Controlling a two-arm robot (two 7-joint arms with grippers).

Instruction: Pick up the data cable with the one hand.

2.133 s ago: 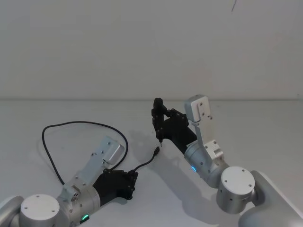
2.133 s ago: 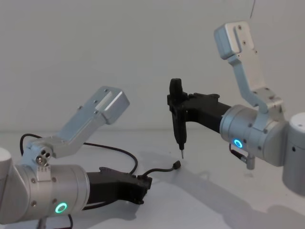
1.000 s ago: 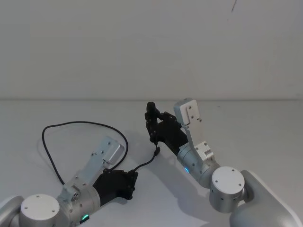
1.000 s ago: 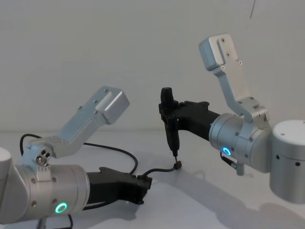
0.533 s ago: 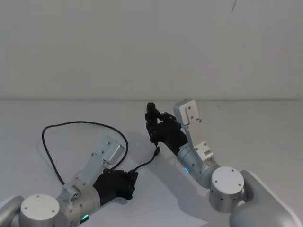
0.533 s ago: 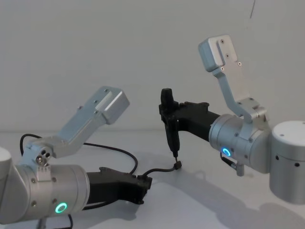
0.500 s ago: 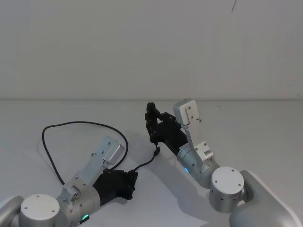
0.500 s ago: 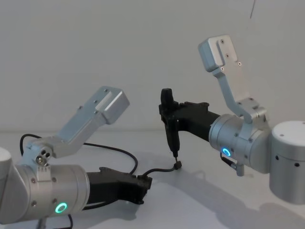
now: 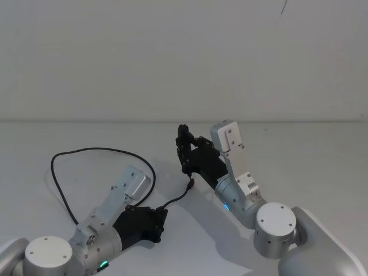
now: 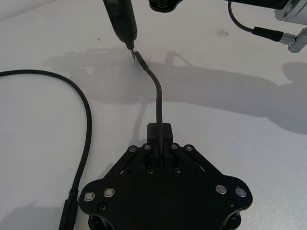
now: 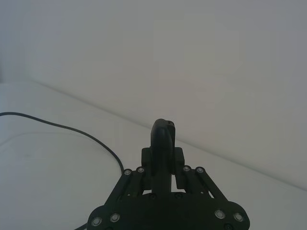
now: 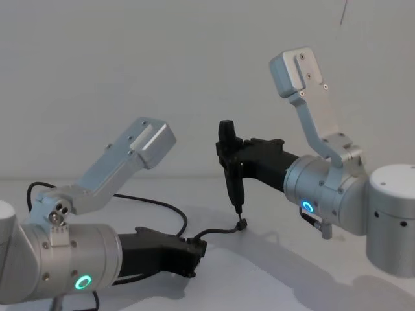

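Observation:
The data cable (image 9: pixel 92 150) is thin and black and lies in a wide loop on the white table. My left gripper (image 9: pixel 160 218) rests low on the table, shut on the thin cord of the data cable (image 10: pixel 159 132) near one end. From there a short stub curves out to a small end plug (image 12: pixel 241 224). My right gripper (image 12: pixel 232 153) is shut on a black pen-shaped tool (image 11: pixel 163 136) that points down. The tool's thin metal tip (image 10: pixel 130 46) stands right at the end plug (image 10: pixel 139 57), touching or nearly so.
The white table (image 9: pixel 310 167) runs back to a plain pale wall. The far part of the data cable's loop (image 11: pixel 72 128) lies behind and to the left of both grippers. Open tabletop lies to the right of the right arm.
The right arm has swung left and down, bringing the tool's tip from above the table to the cable's end plug. In the last half second almost nothing moves. The left arm stays put.

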